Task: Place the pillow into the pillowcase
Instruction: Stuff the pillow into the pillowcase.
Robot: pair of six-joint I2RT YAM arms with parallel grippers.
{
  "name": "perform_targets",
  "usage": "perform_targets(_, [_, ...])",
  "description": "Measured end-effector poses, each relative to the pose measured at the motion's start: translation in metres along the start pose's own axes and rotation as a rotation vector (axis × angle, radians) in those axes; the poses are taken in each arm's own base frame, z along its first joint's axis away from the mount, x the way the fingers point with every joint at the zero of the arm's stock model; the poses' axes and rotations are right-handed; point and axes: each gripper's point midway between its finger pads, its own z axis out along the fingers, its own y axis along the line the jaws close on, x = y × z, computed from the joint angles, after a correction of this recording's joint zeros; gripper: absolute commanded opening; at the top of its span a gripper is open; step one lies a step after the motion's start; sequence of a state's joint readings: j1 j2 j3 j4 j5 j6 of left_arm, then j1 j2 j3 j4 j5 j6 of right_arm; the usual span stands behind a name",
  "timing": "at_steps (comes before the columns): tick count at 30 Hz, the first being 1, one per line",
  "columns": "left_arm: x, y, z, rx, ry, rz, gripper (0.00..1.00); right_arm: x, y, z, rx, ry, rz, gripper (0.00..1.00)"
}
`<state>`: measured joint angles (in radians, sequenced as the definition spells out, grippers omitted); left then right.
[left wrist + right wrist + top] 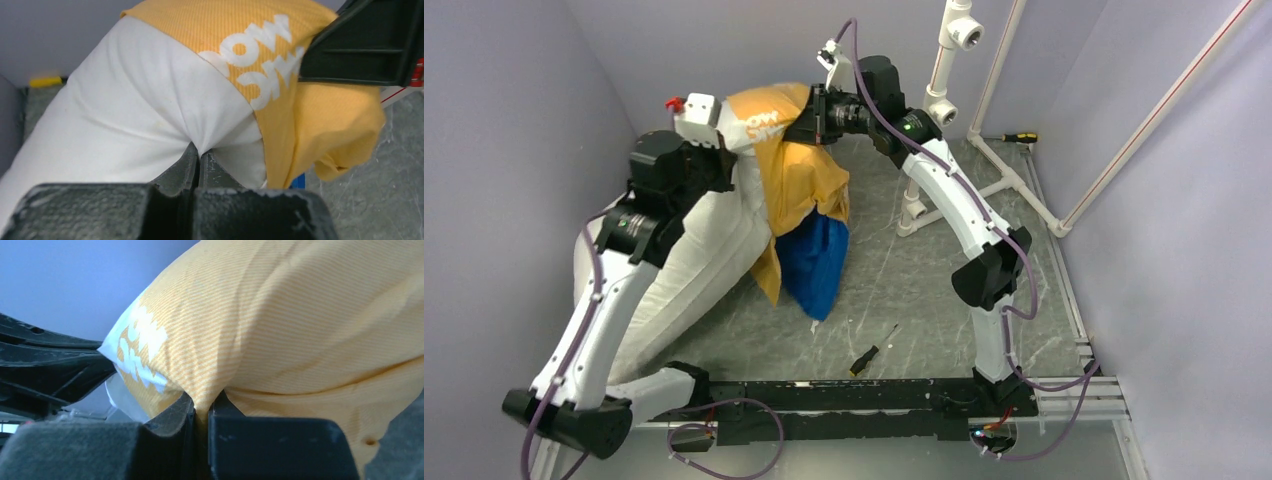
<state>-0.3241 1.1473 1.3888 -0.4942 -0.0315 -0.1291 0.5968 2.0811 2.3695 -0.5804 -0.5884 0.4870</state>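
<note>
Pillow: far end held up, near end on the table, mostly bare.
Pillowcase: orange side caps the raised end, possibly only draped; blue part hangs down.
Left claw: pinched onto white pillow fabric.
Right claw: pinched onto orange cloth.
Remaining: pulling the case down the full length.

A grey, marble-patterned worktop shows pale scratches across its bare part. At about one o'clock on it stands a frame of white plastic pipes, with base tubes running along the surface toward three o'clock. A screwdriver with a yellow-and-black handle lies beside those tubes at two o'clock. A small dark tool lies alone near six o'clock. Plain lilac-grey walls close in the sides.
</note>
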Motion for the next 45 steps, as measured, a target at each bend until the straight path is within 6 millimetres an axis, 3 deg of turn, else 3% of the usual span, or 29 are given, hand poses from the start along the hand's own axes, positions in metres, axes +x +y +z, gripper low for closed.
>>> perform_targets(3, [-0.030,0.000,-0.025,0.006,-0.094,0.040,0.00,-0.019,0.024,-0.001,-0.049,-0.090,-0.082,0.00])
perform_targets(8, [-0.058,0.002,-0.046,-0.002,-0.173,0.105,0.00,-0.055,0.062,-0.005,-0.115,-0.254,-0.207,0.00])
perform_targets(11, [-0.067,0.003,-0.052,-0.009,-0.201,0.135,0.00,-0.065,0.075,-0.005,-0.148,-0.308,-0.253,0.00])
perform_targets(15, [-0.064,0.010,-0.059,-0.044,-0.195,0.159,0.00,-0.061,0.083,-0.001,-0.161,-0.309,-0.291,0.00])
perform_targets(18, [-0.054,0.018,-0.069,-0.085,-0.172,0.166,0.00,-0.044,0.085,0.006,-0.169,-0.279,-0.291,0.01])
perform_targets(22, [-0.032,0.031,-0.083,-0.145,-0.110,0.213,0.00,0.014,0.078,0.011,-0.161,-0.170,-0.246,0.12])
perform_targets(29, [-0.004,0.046,-0.088,-0.197,0.014,0.311,0.00,0.109,0.081,0.004,-0.162,0.068,-0.205,0.71])
perform_targets(34, [0.020,0.046,-0.075,-0.183,0.069,0.323,0.00,0.128,0.063,-0.009,-0.066,0.154,-0.189,0.94])
perform_targets(40, [0.030,0.041,-0.061,-0.168,0.071,0.286,0.00,0.102,0.007,-0.038,0.148,0.143,-0.106,0.95])
perform_targets(43, [0.037,0.039,-0.055,-0.170,0.085,0.251,0.00,0.111,-0.021,-0.057,0.263,0.175,-0.038,0.94])
perform_targets(45, [0.045,0.036,-0.050,-0.169,0.110,0.218,0.00,0.131,-0.038,-0.069,0.329,0.217,-0.009,0.94])
